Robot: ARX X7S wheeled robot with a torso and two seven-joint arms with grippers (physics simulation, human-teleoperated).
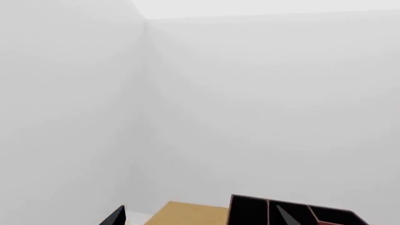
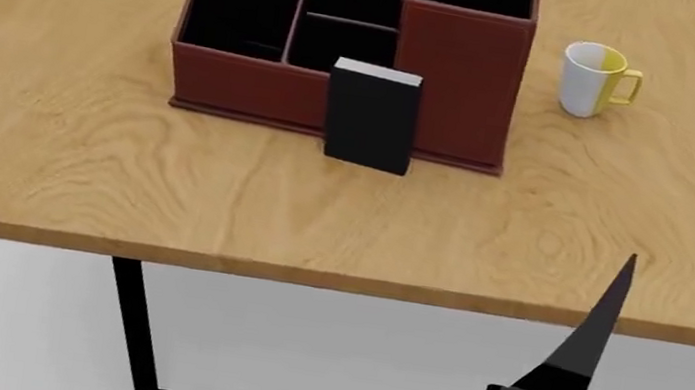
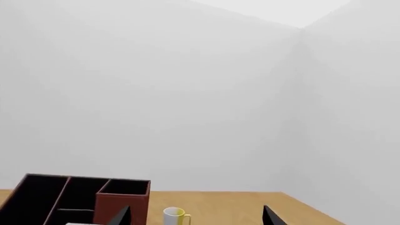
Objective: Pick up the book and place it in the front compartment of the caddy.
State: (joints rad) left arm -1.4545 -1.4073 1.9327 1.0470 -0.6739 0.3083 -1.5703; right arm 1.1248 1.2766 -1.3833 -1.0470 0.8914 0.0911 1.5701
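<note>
The black book (image 2: 372, 118) stands upright on the table, against the front wall of the red-brown caddy (image 2: 235, 74). The front compartment (image 2: 327, 43) lies just behind the book, bounded by a short cross divider. My right gripper (image 2: 618, 283) is low at the near right, off the table's front edge, far from the book. In the right wrist view it (image 3: 196, 219) is open and empty, and the caddy (image 3: 122, 201) shows there. My left gripper (image 1: 201, 220) is open and empty, with the caddy (image 1: 250, 211) ahead of it. It is out of the head view.
A white-and-yellow mug (image 2: 595, 79) stands right of the caddy; it also shows in the right wrist view (image 3: 175, 217). The wooden table (image 2: 186, 194) has a black metal leg (image 2: 135, 329) under its front edge. Plain white walls fill both wrist views.
</note>
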